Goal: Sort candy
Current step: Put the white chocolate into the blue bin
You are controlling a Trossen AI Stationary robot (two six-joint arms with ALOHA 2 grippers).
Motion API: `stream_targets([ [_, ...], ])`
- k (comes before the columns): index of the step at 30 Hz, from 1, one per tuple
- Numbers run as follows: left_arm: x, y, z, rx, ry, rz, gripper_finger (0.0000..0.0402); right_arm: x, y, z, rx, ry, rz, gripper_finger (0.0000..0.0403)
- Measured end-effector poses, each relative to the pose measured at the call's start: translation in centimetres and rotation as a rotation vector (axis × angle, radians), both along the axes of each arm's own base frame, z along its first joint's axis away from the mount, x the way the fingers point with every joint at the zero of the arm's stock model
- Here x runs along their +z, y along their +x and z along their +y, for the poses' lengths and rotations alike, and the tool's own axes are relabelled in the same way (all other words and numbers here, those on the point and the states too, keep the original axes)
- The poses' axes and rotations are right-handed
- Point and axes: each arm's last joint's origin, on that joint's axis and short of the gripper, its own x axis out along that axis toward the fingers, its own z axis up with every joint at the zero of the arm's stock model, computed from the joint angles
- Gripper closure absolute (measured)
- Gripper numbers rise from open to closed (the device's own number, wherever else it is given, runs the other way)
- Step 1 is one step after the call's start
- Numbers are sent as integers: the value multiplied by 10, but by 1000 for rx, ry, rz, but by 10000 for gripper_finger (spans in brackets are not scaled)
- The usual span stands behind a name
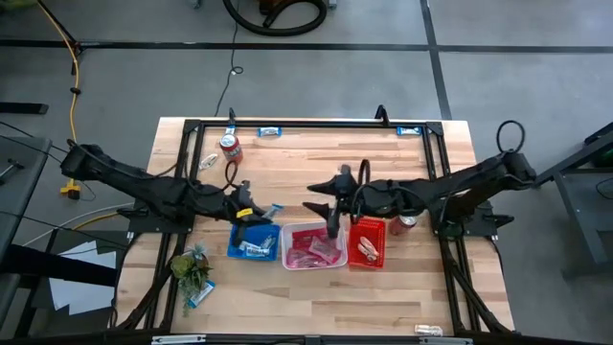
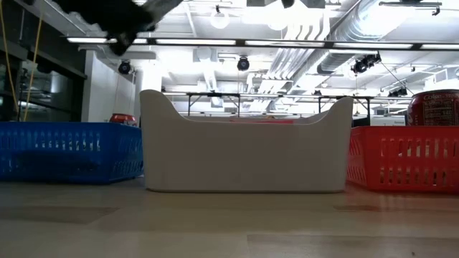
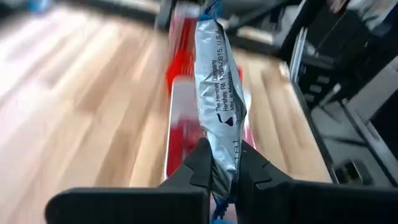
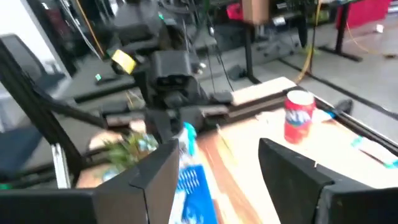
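Observation:
My left gripper point(image 1: 259, 213) hovers over the blue tray point(image 1: 253, 244), shut on a blue-and-white candy bar point(image 3: 219, 93) whose silver back shows in the left wrist view. My right gripper point(image 1: 324, 213) stands open above the white tray point(image 1: 314, 259) with nothing between its fingers point(image 4: 155, 180). Pink candy point(image 1: 314, 246) lies in the white tray. Blue-and-white candy point(image 1: 252, 249) lies in the blue tray, and pale candy point(image 1: 367, 251) in the red tray point(image 1: 367, 230). The right wrist view shows my left gripper and its candy bar point(image 4: 188, 138) ahead. My left gripper pinches one end of the candy bar point(image 3: 222, 165) between its two fingers. The fingers come nearly level from the table's left and lie along the bar. The bar sticks out past the fingertips toward the right, lifted clear above the blue tray.
One red soda can point(image 1: 230, 147) stands at the far left and another point(image 1: 407, 222) beside the red tray. A small green plant point(image 1: 192, 268) sits at the near left with a loose blue wrapper point(image 1: 199, 295) beside it. A black frame point(image 1: 316, 125) borders the table.

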Motion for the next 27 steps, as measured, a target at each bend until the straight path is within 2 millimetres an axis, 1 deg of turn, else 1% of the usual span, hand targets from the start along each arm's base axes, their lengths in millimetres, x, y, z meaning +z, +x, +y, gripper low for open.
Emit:
stream_targets([
  [3, -7, -17, -3, 7, -51, 138, 394, 2, -12, -3, -15, 7, 68, 184],
  [6, -18, -30, -12, 29, -104, 283, 395, -1, -21, -6, -27, 26, 145, 183],
  [10, -32, -38, -30, 64, -143, 409, 396, -9, -27, -7, -50, 55, 242, 183],
  [14, -48, -34, -48, 76, -147, 480, 396, -15, -31, -8, -65, 66, 311, 183],
  [17, -63, -31, -58, 75, -118, 563, 396, -17, -32, -8, -66, 60, 330, 183],
  [19, -72, -28, -60, 90, -99, 602, 395, -17, -32, -8, -65, 58, 333, 183],
  [21, -76, -25, -58, 99, -87, 625, 387, -18, -32, -8, -64, 56, 341, 183],
  [27, -77, -20, -51, 38, -58, 652, 338, -18, -32, -8, -64, 54, 346, 183],
])
